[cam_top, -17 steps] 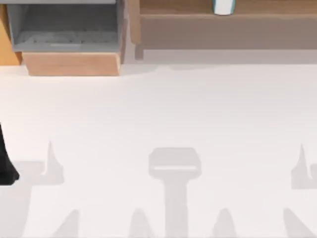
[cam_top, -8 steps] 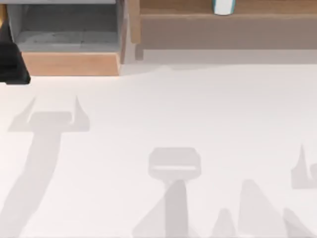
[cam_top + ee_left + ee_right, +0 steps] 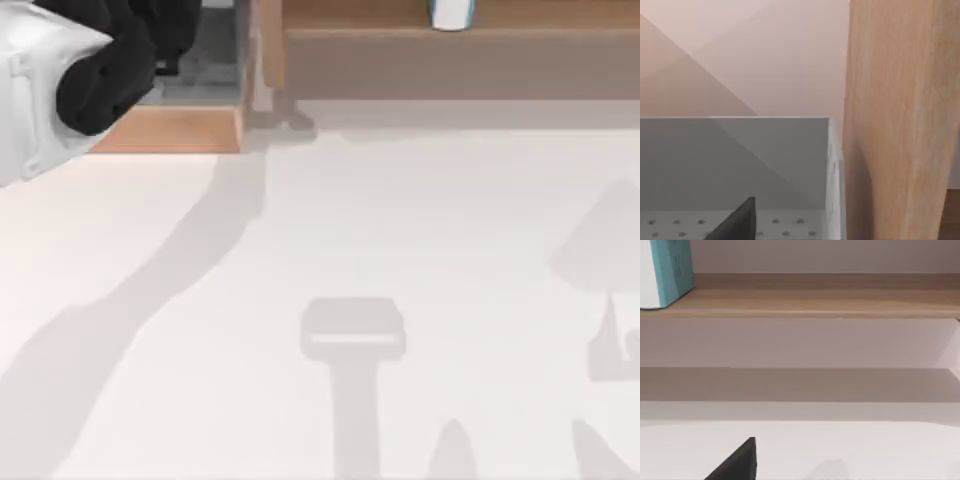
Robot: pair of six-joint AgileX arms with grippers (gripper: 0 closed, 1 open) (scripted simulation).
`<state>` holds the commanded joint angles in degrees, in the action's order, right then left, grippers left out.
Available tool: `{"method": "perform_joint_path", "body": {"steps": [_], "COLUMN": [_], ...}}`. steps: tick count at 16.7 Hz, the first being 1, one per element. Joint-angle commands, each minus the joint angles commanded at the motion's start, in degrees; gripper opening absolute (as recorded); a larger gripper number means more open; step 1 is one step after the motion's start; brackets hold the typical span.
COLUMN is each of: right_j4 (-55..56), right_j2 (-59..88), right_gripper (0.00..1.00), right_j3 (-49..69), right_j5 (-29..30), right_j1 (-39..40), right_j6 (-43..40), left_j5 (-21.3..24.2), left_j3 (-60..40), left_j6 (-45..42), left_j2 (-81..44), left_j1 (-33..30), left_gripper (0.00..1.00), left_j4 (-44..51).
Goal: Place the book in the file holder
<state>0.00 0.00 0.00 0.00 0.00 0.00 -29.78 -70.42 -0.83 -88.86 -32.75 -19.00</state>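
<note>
Now left arm (image 3: 60, 80) at upper left of top view, over file holder (image 3: 170, 128); book (image 3: 451, 14) upright on shelf (image 3: 420, 50), top centre-right. Fingers' state: cannot tell.

The white surface (image 3: 400, 230) carries the file holder (image 3: 190, 128) at its far left. The adjacent wooden shelf (image 3: 450, 45) carries the upright book (image 3: 451, 13).

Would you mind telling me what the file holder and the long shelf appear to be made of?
File holder: thin, matte grey walls, perhaps plastic or metal, its floor dotted with small holes; tan, wood-grained base. Shelf: brown boards with faint streaky grain, so seemingly matte wood.
</note>
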Motion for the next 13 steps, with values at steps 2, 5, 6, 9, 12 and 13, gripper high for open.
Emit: {"method": "perform_joint_path", "body": {"steps": [2, 5, 6, 9, 12, 13], "right_j4": [0.0, 0.0, 0.0, 0.0, 0.0, 0.0], "right_j2": [0.0, 0.0, 0.0, 0.0, 0.0, 0.0], "right_gripper": [1.0, 1.0, 1.0, 1.0, 1.0, 1.0], "right_j3": [0.0, 0.0, 0.0, 0.0, 0.0, 0.0], "right_j5": [0.0, 0.0, 0.0, 0.0, 0.0, 0.0], "right_j1": [0.0, 0.0, 0.0, 0.0, 0.0, 0.0], "right_j6": [0.0, 0.0, 0.0, 0.0, 0.0, 0.0], "left_j5": [-3.53, -8.12, -9.46, -12.72, -14.78, -15.16], "left_j3": [-9.67, -22.96, -26.96, -37.07, -43.71, -44.97], "left_j6": [-0.01, 0.0, 0.01, 0.05, 0.1, 0.11], "left_j2": [-11.68, -27.55, -32.29, -44.12, -51.75, -53.17], "left_j1": [-3.98, -8.93, -10.25, -13.16, -14.7, -14.94], "left_gripper": [1.0, 1.0, 1.0, 1.0, 1.0, 1.0], "left_j4": [-2.14, -4.93, -5.73, -7.69, -8.89, -9.11]}}
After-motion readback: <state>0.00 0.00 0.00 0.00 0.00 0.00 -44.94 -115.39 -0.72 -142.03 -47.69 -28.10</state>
